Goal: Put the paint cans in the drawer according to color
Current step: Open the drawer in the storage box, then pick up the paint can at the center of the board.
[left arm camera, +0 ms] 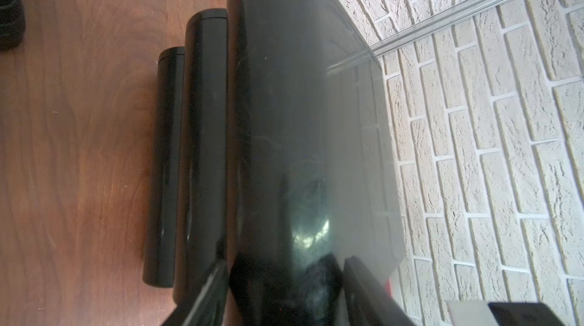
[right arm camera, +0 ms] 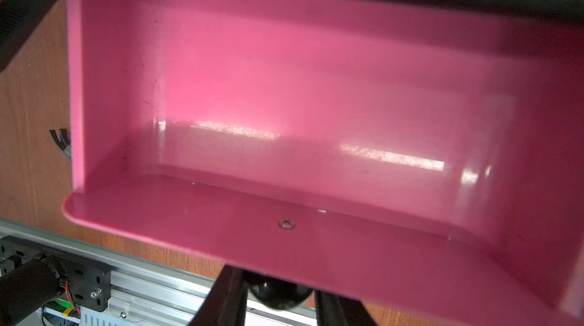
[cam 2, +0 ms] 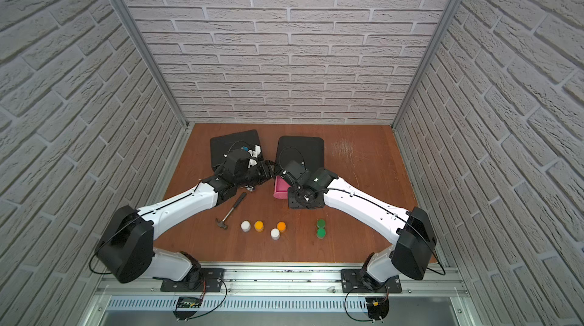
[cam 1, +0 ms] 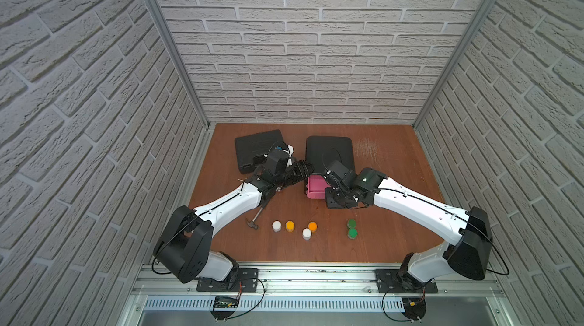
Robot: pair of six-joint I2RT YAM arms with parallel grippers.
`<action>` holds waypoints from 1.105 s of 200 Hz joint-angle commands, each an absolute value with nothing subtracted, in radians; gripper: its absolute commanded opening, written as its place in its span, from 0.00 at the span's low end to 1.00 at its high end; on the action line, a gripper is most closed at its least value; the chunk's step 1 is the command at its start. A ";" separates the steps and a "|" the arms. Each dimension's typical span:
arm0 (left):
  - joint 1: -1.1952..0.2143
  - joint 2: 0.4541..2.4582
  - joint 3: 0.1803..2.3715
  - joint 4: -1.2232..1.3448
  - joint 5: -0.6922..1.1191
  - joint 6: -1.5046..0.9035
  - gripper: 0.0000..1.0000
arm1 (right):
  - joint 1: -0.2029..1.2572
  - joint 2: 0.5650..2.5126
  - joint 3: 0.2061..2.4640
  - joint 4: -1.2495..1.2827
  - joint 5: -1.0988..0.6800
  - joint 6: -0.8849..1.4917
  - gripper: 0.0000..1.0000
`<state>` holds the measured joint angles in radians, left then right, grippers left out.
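Drawer chest (cam 1: 328,150) is facing the table's (cam 1: 395,213) front edge, pink drawer (right arm camera: 284,103) sticking out, long side along that edge. Left gripper (left arm camera: 284,264) is open at the chest; right gripper (right arm camera: 278,281) is straddling the knob (right arm camera: 278,294), grip unclear.

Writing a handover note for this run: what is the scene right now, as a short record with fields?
chest: black rounded chest, rear of the brown wooden table
drawer: one pink drawer pulled out, empty
right tool: opening around the drawer's black ball knob
left tool: open at the chest's body
jars: two white-topped jars, two orange-topped jars, two green-topped jars, all on the table
other: small hammer, flat black case
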<state>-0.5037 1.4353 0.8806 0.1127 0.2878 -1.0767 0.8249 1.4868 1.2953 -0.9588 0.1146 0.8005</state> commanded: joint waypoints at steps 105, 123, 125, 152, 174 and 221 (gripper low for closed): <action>-0.501 1.276 0.877 -0.058 0.121 -0.993 0.72 | 0.841 1.216 1.236 -1.122 0.154 0.683 0.71; -0.496 1.241 0.866 -0.096 0.084 -0.993 0.71 | 0.842 1.146 1.144 -1.167 0.150 0.729 0.69; -0.497 1.237 0.863 -0.099 0.080 -0.994 0.71 | 0.842 1.138 1.132 -1.170 0.151 0.736 0.68; -0.492 1.204 0.837 -0.134 0.013 -1.016 0.68 | 0.843 1.084 0.975 -1.146 0.138 0.820 0.63; -0.489 1.188 0.817 -0.137 -0.031 -1.047 0.67 | 0.842 1.085 0.868 -1.047 0.108 0.865 0.62; -0.484 1.177 0.813 -0.147 -0.048 -1.062 0.67 | 0.841 1.217 0.767 -0.853 0.033 0.902 0.61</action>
